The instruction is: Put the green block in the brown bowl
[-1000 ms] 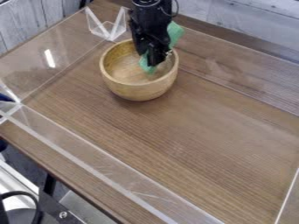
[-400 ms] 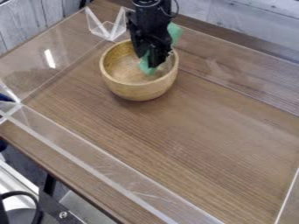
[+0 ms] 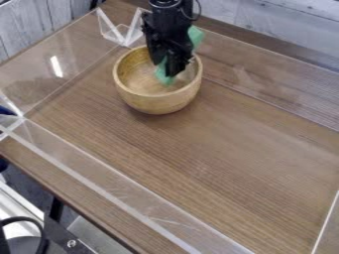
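Observation:
The brown bowl (image 3: 143,97) stands on the wooden table at the back, left of centre. My black gripper (image 3: 173,62) points down into its right half, shut on the green block (image 3: 169,71). The block's lower end shows just under the fingers, inside the bowl above its floor. More green shows beside the gripper's upper right, so the block seems to be held tilted with its middle hidden by the fingers. I cannot tell whether the block touches the bowl.
A clear plastic stand (image 3: 117,30) sits behind the bowl at the back left. Low clear plastic walls (image 3: 40,127) border the wooden tabletop (image 3: 212,159) along the left and front edges.

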Controlling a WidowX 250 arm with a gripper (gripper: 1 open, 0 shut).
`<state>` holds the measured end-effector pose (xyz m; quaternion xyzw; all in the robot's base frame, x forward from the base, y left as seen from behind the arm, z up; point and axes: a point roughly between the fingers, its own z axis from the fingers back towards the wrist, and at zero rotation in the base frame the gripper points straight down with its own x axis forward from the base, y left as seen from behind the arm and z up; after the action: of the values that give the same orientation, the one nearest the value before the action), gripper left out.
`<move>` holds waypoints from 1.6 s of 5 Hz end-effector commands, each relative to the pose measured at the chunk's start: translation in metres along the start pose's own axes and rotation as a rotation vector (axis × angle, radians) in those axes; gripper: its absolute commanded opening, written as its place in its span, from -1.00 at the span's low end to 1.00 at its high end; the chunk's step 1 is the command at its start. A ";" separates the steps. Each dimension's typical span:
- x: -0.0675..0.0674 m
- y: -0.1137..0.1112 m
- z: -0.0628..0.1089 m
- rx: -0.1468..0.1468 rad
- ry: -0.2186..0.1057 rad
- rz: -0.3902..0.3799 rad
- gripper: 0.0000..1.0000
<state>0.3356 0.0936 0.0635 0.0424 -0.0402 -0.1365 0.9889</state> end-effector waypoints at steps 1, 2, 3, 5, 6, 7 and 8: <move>0.014 0.005 0.016 0.046 -0.055 0.004 -1.00; 0.020 0.007 0.019 0.026 -0.053 0.018 -1.00; 0.026 0.010 0.022 0.005 -0.051 0.032 -1.00; 0.030 -0.001 0.013 0.003 0.013 -0.012 -1.00; 0.023 -0.005 0.019 0.015 0.018 -0.022 -1.00; 0.017 -0.009 0.023 0.026 0.027 -0.033 -1.00; 0.012 -0.012 0.026 0.037 0.039 -0.045 -1.00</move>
<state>0.3325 0.0768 0.0605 0.0472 0.0198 -0.1547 0.9866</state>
